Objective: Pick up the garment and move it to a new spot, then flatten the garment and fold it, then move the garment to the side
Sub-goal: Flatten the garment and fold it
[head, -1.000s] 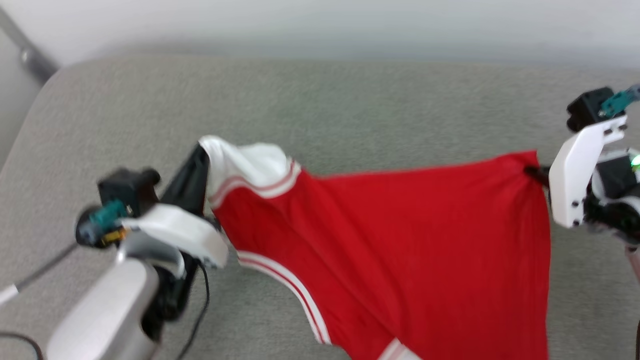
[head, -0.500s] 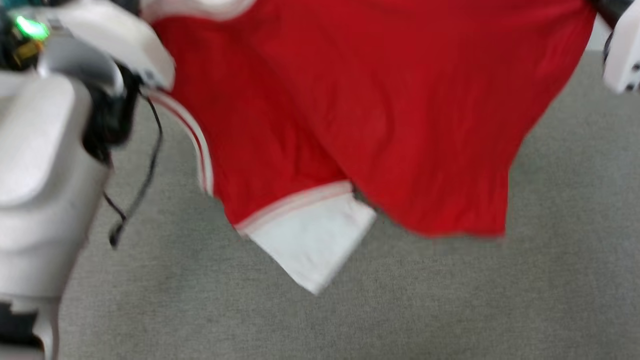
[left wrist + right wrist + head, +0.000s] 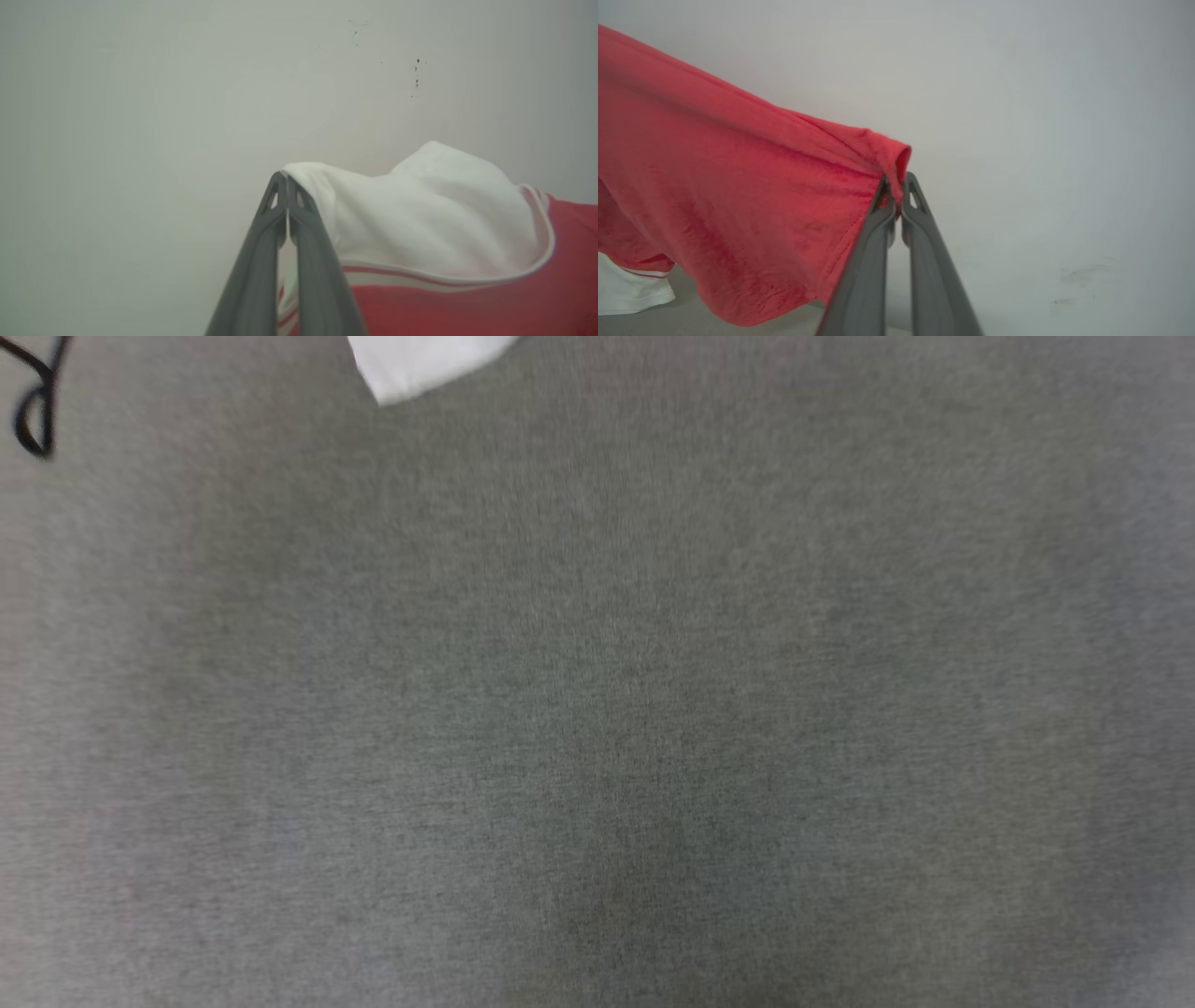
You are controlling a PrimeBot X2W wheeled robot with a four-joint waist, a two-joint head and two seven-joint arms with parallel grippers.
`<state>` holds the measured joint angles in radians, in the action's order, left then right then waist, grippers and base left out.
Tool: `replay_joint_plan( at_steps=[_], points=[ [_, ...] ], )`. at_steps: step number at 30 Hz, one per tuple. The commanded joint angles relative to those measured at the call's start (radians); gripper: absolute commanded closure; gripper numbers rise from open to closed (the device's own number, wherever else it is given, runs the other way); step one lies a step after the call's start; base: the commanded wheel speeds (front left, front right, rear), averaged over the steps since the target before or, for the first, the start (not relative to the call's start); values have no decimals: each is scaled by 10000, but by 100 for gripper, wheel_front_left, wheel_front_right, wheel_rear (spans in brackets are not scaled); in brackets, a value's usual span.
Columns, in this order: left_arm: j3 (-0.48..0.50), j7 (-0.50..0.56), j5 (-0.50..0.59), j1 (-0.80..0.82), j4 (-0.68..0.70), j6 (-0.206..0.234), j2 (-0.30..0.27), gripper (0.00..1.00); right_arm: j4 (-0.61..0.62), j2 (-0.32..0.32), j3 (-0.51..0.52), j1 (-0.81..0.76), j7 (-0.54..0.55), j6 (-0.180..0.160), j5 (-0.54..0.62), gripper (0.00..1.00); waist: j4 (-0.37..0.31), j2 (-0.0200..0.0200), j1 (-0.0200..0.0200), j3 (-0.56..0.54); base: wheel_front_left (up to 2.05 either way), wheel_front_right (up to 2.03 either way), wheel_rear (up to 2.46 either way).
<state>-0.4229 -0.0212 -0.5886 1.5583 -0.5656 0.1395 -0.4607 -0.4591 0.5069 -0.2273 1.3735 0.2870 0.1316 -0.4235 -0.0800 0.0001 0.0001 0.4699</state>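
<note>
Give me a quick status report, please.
Both shut: left gripper on garment white sleeve, right gripper on red corner. Garment aloft, spread between. Nothing seen blocking.

Sleeve tip of the garment [image 3: 420,214] between the left fingers [image 3: 252,275], hem corner between the right fingers [image 3: 864,275], padded surface [image 3: 597,709] below.

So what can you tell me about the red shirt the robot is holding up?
The shirt is soft red cloth with white sleeves edged in red and white stripes. It hangs stretched between both arms: the left tool is pinched shut on one white sleeve, the right tool on a red edge. The other sleeve dangles low over the grey surface. Its print cannot be seen.
</note>
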Motion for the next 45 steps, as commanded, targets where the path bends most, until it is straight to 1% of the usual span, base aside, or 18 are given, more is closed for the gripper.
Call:
replay_joint_plan(
  at_steps=[1,5,9,13,17,22,26,28,30,31,35,38,41,45],
  points=[
    [76,-50,72,231,-97,19,-54,100,-102,100,11,217,-203,-17,55,100,-45,-1,-1,893,0,0,0],
    [89,-179,139,872,-361,-13,-11,100,-475,78,-186,777,-692,-19,27,100,-74,-1,-1,1661,0,0,0],
    [121,-325,40,1168,-656,-52,107,100,-989,3,-581,1209,-1110,-19,-131,100,-57,-1,-1,2215,0,0,0],
    [167,-607,-123,926,-1039,-155,282,100,-1608,-93,-1116,1474,-1553,-18,-383,100,2,-1,-1,2536,0,0,0],
    [218,-945,-373,531,-1463,-337,493,100,-2184,-116,-1661,1648,-1836,-18,-825,100,108,-1,-1,2584,0,0,0],
    [261,-1493,-721,-460,-1994,-661,780,100,-2673,36,-2451,971,-2250,-16,-1448,100,340,-1,-1,2145,0,0,0],
    [292,-1907,-997,-1830,-2258,-952,815,100,-2621,149,-3141,-42,-2630,-18,-1985,100,381,-1,-1,1213,0,0,0],
    [337,-2088,-1129,-2879,-2221,-1039,809,100,-2514,181,-3409,-953,-2807,-16,-2329,100,409,-1,-1,632,0,0,0],
    [460,-2249,-1320,-4079,-2050,-1037,802,100,-2367,237,-3613,-1853,-2926,-18,-2695,100,443,-1,-1,26,0,0,0],
    [460,-2249,-1320,-4079,-2050,-1037,802,100,-2367,237,-3613,-1853,-2926,-18,-2695,100,443,-1,-1,26,0,0,0],
    [704,-2399,-1523,-6506,-1128,-840,698,100,-1916,445,-3873,-3636,-3028,-18,-3137,100,494,-1,-1,-1058,0,0,0],
    [928,-2433,-1661,-8556,-158,-518,614,100,-1601,536,-3969,-5057,-2962,-19,-3424,100,485,-1,-1,-1868,0,0,0],
    [1110,-2444,-1733,-10510,986,-44,488,100,-1290,701,-3834,-6450,-2866,-19,-3588,100,513,-1,-1,-2614,0,0,0],
    [1327,-2395,-1899,-13085,2627,795,229,100,-868,838,-3382,-8265,-2730,-22,-3701,100,553,-1,-1,-3385,0,0,0]
  ],
)
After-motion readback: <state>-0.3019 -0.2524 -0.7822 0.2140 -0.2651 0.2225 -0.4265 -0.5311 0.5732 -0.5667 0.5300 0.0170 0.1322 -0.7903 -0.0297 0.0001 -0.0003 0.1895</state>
